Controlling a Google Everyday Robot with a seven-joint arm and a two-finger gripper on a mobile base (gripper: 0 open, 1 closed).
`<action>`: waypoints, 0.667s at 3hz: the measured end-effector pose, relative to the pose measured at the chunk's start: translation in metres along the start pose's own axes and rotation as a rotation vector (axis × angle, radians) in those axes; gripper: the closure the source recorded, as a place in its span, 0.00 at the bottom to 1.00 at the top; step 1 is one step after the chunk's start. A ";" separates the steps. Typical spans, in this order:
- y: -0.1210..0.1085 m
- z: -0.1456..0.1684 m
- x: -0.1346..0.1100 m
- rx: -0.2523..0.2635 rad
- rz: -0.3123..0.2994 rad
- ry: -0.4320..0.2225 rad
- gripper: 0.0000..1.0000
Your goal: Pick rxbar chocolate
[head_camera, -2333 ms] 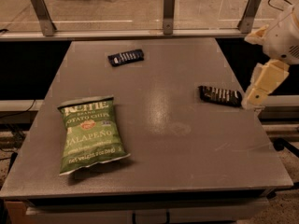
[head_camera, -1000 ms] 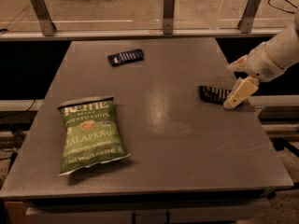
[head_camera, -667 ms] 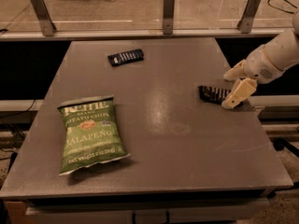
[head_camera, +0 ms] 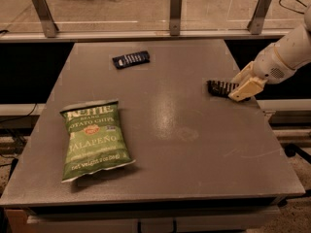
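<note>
The rxbar chocolate lies flat at the table's right edge; the gripper covers its outer end and is closing. A navy bar lies toward the table's far edge; a green chip bag lies at its near left.

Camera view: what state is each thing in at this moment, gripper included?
Chocolate bar: lying flat on the table near its right edge, not lifted, right end hidden by the gripper.
Gripper: low at the chocolate bar's right end, reaching in from the right.
Second dark bar: lying flat at the far side, nothing touching it.
Chip bag: lying flat, label up, near the front left.
Table: level, bearing all three items.
</note>
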State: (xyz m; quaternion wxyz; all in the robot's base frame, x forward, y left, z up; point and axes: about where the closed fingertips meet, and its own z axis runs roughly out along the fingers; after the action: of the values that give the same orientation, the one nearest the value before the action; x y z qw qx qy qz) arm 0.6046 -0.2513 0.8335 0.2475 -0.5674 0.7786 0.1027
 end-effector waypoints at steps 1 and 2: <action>0.000 0.000 0.000 0.000 0.000 0.000 1.00; 0.006 -0.022 -0.041 -0.013 -0.046 -0.088 1.00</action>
State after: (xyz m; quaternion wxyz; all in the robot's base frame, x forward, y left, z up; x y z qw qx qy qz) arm 0.6025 -0.2247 0.8726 0.2803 -0.5815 0.7531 0.1271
